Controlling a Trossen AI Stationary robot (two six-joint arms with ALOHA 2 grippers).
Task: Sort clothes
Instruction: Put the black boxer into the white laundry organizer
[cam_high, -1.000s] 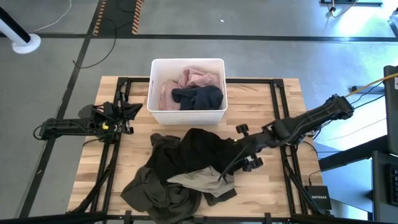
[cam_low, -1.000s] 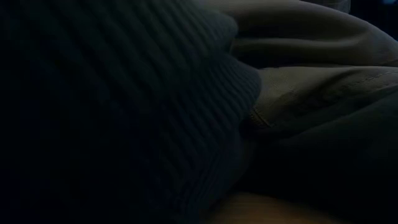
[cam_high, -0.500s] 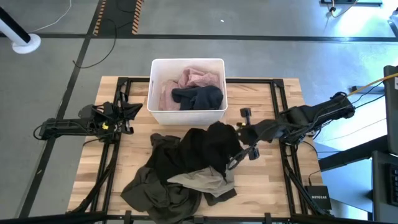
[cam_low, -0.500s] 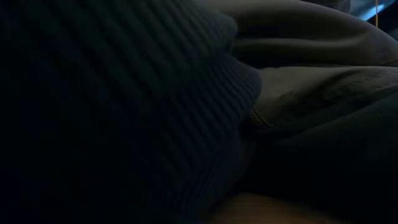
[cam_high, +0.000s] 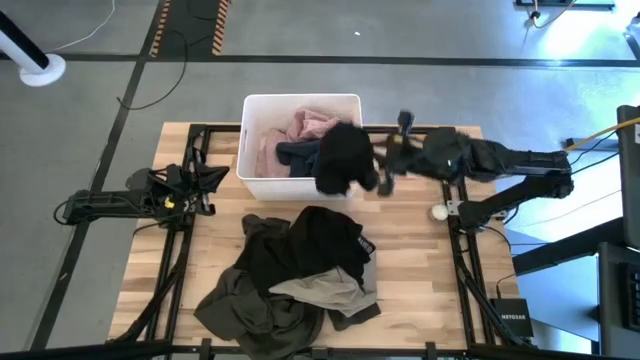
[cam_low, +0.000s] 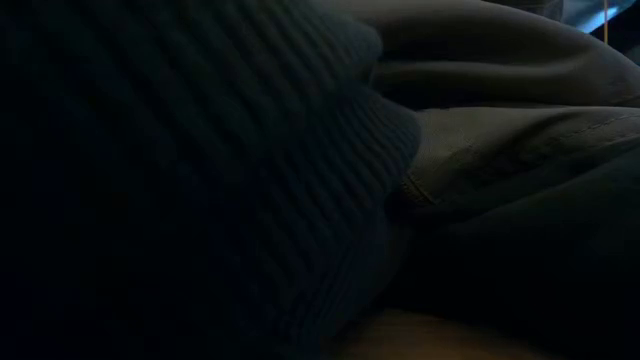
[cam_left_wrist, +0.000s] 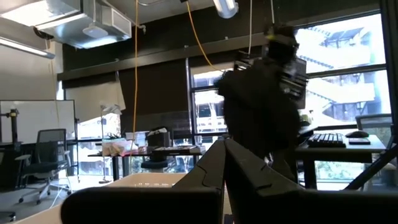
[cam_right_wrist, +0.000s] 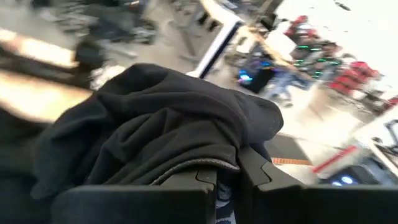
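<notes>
Above the wooden table (cam_high: 420, 250), a black garment (cam_high: 343, 160) is held bunched over the white bin (cam_high: 252, 110) by the clamped right gripper (cam_high: 383, 170); being soft and light, it is best pinched at a fold, while the left gripper (cam_high: 200, 190) rests closed at the table's left edge.

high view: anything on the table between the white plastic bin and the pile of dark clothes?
Nothing lies there: the high view shows bare wooden table between the white rectangular plastic bin and the pile of dark clothes.
</notes>
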